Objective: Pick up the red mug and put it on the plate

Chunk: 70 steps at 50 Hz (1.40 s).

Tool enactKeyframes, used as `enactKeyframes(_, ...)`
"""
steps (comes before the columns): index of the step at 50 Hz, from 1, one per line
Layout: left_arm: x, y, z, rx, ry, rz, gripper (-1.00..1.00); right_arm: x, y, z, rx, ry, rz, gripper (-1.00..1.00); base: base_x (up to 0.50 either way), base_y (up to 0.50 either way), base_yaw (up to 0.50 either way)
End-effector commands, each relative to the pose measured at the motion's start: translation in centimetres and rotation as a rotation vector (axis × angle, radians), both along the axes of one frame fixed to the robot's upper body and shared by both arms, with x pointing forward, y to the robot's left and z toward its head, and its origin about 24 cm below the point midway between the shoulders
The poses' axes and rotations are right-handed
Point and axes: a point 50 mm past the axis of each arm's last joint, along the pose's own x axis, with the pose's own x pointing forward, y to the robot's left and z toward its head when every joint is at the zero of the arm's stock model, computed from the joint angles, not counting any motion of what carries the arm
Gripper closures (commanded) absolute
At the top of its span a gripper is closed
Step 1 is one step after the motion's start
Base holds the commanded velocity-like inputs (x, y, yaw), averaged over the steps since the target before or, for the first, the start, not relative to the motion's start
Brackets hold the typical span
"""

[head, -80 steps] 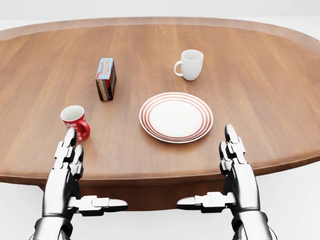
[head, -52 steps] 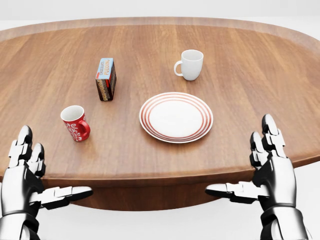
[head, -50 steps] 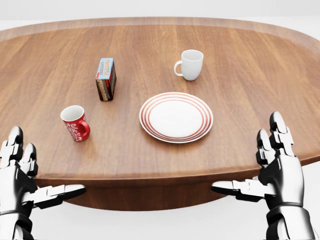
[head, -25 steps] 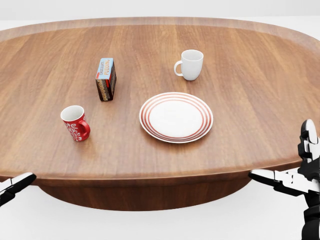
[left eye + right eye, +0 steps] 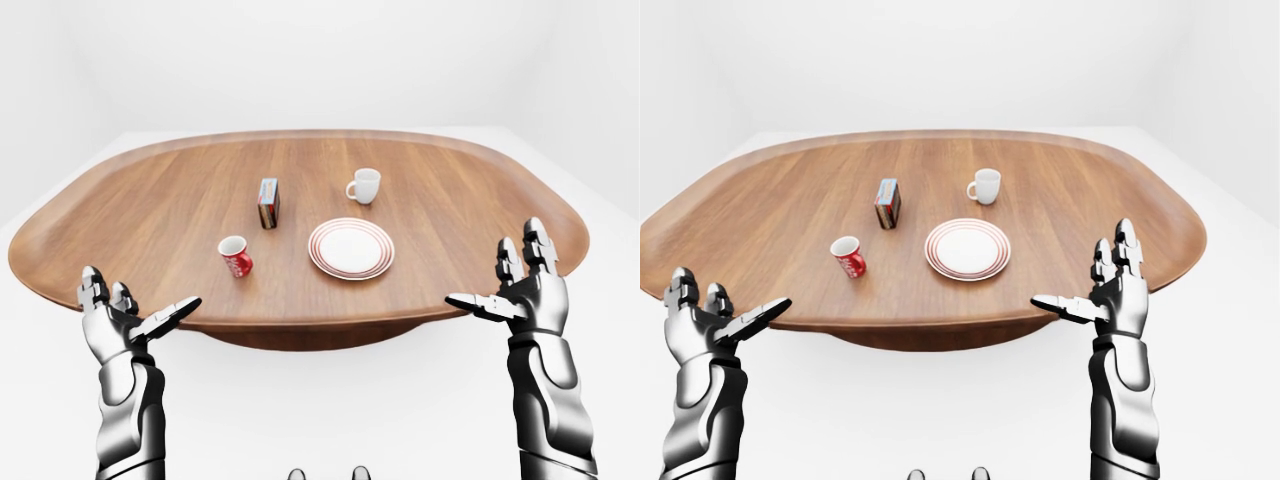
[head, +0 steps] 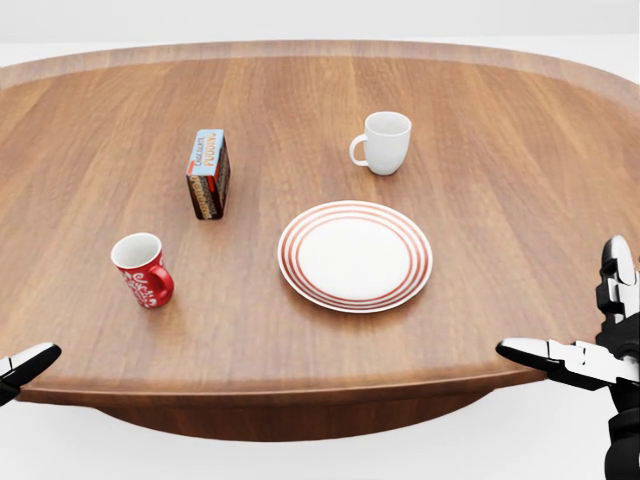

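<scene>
Left-eye view: left hand [image 5: 118, 322] and right hand [image 5: 525, 291], fingers spread and empty, hover off the oval table's [image 5: 130, 215] near edge, far apart. Head view: upright red mug [image 6: 141, 269], handle pointing bottom-right, stands left of the striped plate [image 6: 354, 255]; bare wood between. A box [image 6: 208, 173] and white mug [image 6: 382, 142] sit above.

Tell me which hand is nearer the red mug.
Left. The open left hand sits below-left of the red patterned mug; the open right hand is far right, beyond the red-striped plate.
</scene>
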Motion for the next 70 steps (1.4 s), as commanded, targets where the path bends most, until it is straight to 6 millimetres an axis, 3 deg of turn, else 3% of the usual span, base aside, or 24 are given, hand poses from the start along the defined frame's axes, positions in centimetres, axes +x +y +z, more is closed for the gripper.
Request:
enactKeyframes(1,-0.02,-0.01,0.04,-0.001,-0.001,0.002,-1.0,0.06,0.04,-0.06,-0.001,0.002,0.006,-1.0,0.25,0.0,0.0)
enactKeyframes(70,-0.03,0.01,-0.07,0.003,0.0,0.004,-1.0,-0.2,0.02,0.23,-0.005,-0.012,0.009,-1.0,0.25,0.0,0.0)
